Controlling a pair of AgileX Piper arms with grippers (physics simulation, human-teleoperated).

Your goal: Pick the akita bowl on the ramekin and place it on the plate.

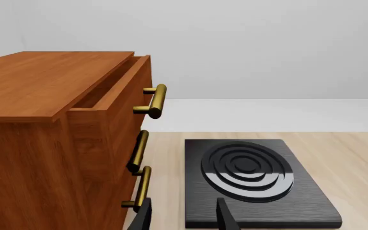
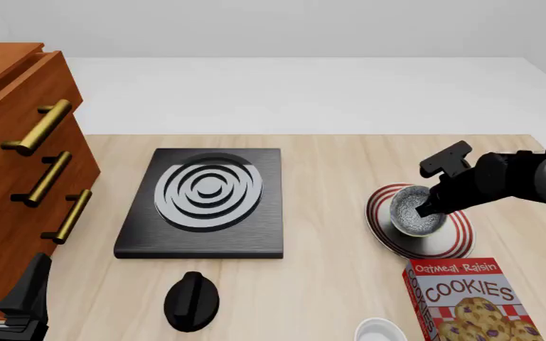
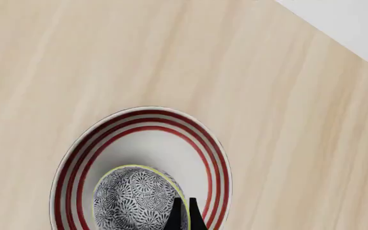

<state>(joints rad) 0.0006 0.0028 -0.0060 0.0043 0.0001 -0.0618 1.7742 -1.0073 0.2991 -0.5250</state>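
Note:
The akita bowl [image 2: 411,211], speckled grey and white, is over the middle of the red-ringed plate [image 2: 455,240]. I cannot tell whether it rests on the plate or hangs just above it. My right gripper [image 2: 431,205] is shut on the bowl's rim on its right side. In the right wrist view its two fingertips [image 3: 175,216] pinch the rim of the akita bowl [image 3: 132,199] inside the plate [image 3: 75,163]. The white ramekin [image 2: 382,332] stands bare at the table's front edge. My left gripper [image 1: 184,218] is open and holds nothing, low at the front left [image 2: 12,298].
A black stove plate [image 2: 207,199] with concentric rings lies mid-table, a black knob [image 2: 190,300] in front of it. A wooden drawer cabinet [image 2: 17,156] with brass handles fills the left side, top drawer slightly open. A cookie box [image 2: 463,298] stands in front of the plate.

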